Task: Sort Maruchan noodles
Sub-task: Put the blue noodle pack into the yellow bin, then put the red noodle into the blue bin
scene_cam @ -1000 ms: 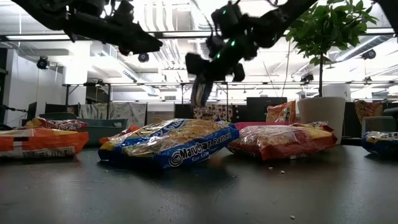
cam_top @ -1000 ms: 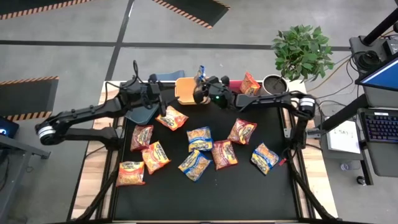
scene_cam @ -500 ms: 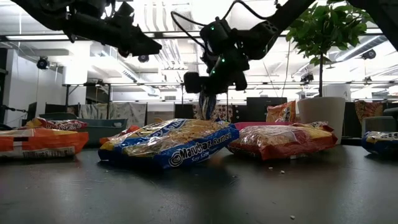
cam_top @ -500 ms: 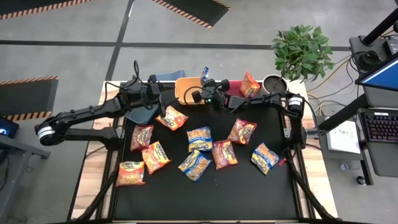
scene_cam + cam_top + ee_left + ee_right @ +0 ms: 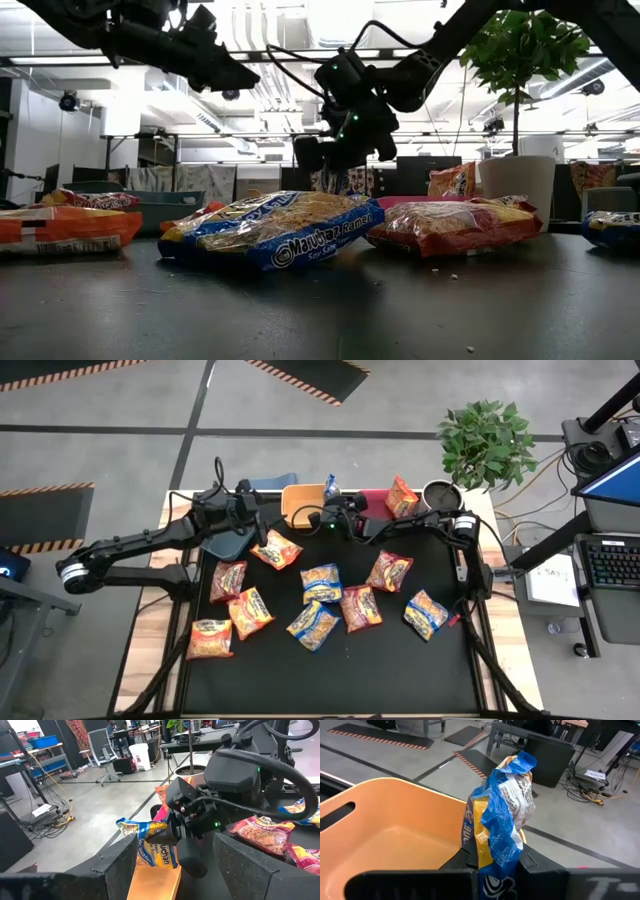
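- Right tool (image 5: 495,862) is clamping a blue-trim noodle packet (image 5: 502,815) over the orange bin's (image 5: 395,825) far rim.
- Left tool (image 5: 262,525) is hanging beside that bin, fingers apart, empty.
- Step: delivering the packet; next probably lowering, then releasing.
- Other packets (image 5: 322,582) are lying on the worktop (image 5: 330,670) near the bin.

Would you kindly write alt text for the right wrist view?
The right gripper holds a crinkly blue-and-yellow plastic noodle packet upright beside an empty orange plastic bin. Grey floor with striped hazard mats lies beyond.
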Controlling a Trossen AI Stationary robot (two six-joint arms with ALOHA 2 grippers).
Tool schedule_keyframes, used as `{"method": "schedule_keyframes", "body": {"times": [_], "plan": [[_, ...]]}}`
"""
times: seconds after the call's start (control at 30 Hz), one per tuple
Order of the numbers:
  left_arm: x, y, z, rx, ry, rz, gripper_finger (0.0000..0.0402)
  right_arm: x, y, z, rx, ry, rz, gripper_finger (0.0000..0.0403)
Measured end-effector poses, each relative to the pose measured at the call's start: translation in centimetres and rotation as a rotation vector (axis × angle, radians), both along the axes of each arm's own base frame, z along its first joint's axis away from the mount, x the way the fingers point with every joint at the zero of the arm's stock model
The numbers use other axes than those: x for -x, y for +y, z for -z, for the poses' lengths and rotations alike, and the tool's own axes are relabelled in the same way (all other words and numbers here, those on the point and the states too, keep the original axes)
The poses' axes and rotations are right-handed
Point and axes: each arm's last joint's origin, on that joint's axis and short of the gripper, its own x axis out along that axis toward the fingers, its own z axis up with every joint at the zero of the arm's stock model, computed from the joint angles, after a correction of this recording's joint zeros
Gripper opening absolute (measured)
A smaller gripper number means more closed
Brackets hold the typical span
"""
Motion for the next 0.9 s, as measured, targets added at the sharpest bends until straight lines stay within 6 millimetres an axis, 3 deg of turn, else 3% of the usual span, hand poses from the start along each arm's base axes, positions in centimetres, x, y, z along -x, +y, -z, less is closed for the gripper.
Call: {"method": "schedule_keyframes", "body": {"times": [0.37,0.9], "plan": [[0.01,0.0,0.03,0.001,0.003,0.0,0.0242,0.07,0.02,0.13,-0.005,0.02,-0.001,0.0036],[0.01,0.01,0.03,0.001,0.003,0.0,0.0242,0.12,0.03,0.2,-0.007,0.031,0.002,0.0159]]}}
